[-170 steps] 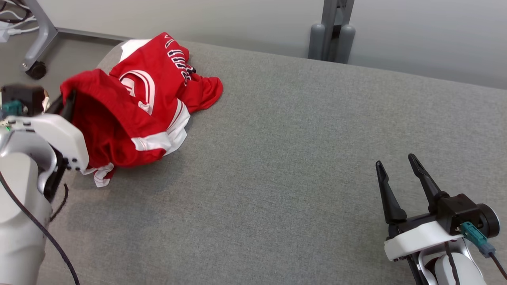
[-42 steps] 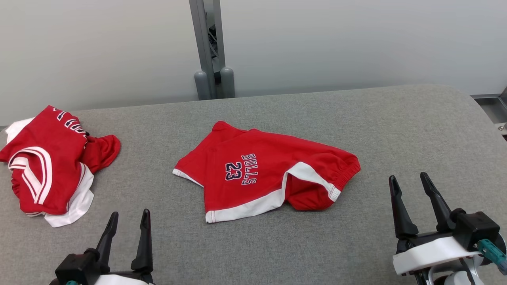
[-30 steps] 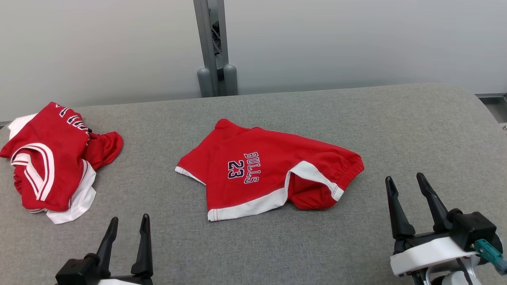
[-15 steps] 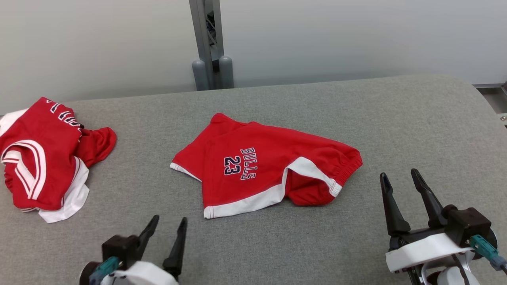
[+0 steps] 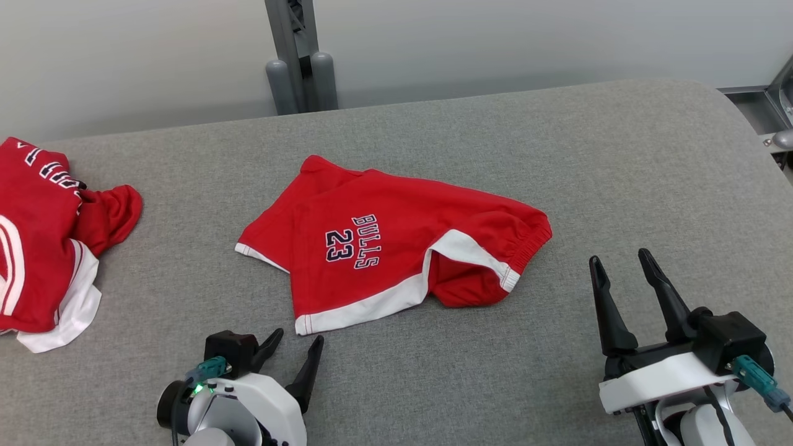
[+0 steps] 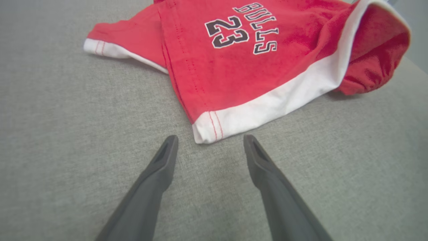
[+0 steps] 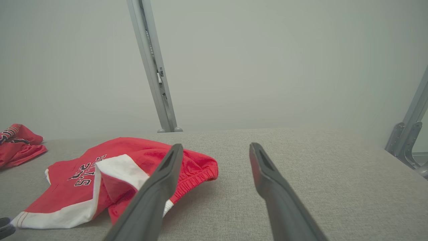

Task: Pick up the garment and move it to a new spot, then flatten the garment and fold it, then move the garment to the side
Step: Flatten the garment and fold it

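Leftward, a crumpled jersey (image 5: 38,248) lies well apart from the shorts (image 5: 403,217).

We see a red garment (image 5: 384,248) with a white hem band and dark "BULLS 23" lettering edged in white, on a grey woven bench (image 5: 557,142). At nine o'clock, a second red piece (image 5: 43,248) carries white stripes. The left hand (image 5: 298,337) and right hand (image 5: 620,257) are black-fingered with white shells.

Fingers spread, empty — left end effector (image 5: 298,336) angled rightward, right end effector (image 5: 619,255) pointing forward.
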You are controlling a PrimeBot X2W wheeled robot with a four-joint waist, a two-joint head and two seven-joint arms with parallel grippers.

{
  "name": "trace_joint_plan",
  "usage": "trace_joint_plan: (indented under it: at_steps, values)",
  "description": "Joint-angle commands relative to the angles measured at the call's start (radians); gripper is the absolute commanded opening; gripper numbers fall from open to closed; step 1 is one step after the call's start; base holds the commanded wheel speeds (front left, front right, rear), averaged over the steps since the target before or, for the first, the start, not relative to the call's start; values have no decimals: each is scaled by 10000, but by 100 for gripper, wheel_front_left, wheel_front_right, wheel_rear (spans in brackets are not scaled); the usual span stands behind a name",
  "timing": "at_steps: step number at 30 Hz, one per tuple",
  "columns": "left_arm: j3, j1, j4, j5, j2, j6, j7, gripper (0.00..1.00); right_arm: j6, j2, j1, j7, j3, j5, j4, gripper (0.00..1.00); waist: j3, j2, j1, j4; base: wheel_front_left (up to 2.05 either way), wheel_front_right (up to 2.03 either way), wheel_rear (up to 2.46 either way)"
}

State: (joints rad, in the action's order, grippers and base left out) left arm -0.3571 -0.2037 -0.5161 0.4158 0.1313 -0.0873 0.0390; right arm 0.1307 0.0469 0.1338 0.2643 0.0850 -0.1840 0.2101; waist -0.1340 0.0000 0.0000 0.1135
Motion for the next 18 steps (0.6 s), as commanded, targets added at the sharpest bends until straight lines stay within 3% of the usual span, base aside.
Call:
trace_joint_plan:
  at_steps: [1, 15, 17, 18]
  values:
    - [-7, -229, -177, 18, 38, -44, -32, 100, 1, 66, 69, 8, 6, 36, -22, 100, -67, 0, 0, 61, 0, 0, 0]
    - [-372, -865, -1169, 144, -234, -218, 631, 100, 1, 68, 79, 8, 52, 61, -16, 100, -156, 0, 0, 163, 0, 0, 0]
    - [-392, -948, -1160, 162, -261, -242, 803, 89, 1, 68, 85, 8, 58, 54, -14, 100, -145, 0, 0, 160, 0, 0, 0]
    - [-397, -965, -1173, 165, -269, -246, 851, 78, 1, 68, 81, 8, 60, 50, -9, 100, -140, 0, 0, 156, 0, 0, 0]
